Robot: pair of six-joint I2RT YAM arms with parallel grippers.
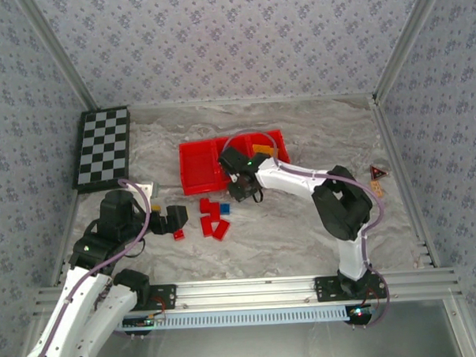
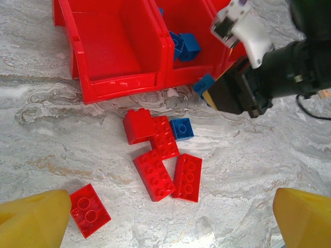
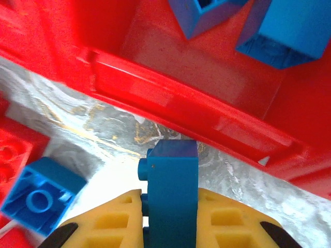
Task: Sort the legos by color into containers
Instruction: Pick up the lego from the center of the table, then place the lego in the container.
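Bench (image 1: 303, 231) of grey marbled finish, floral-papered walls (image 1: 216, 37) around; right pincer (image 3: 170, 212), low by the red tray (image 1: 194, 161), clamps a blue brick (image 3: 171, 170); left pincer (image 2: 166, 217) gapes empty.

The right gripper (image 1: 243, 191) hangs over the red tray's (image 1: 198, 166) near wall, a cluster of red bricks (image 1: 211, 220) and a loose blue brick (image 1: 224, 208) lying just before it, the left gripper (image 1: 178, 221) beside a lone red brick (image 1: 179, 235).

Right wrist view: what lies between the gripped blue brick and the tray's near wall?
Only a bare strip of table, in the right wrist view. The blue brick, held by the right fingers, sits just short of the tray wall.
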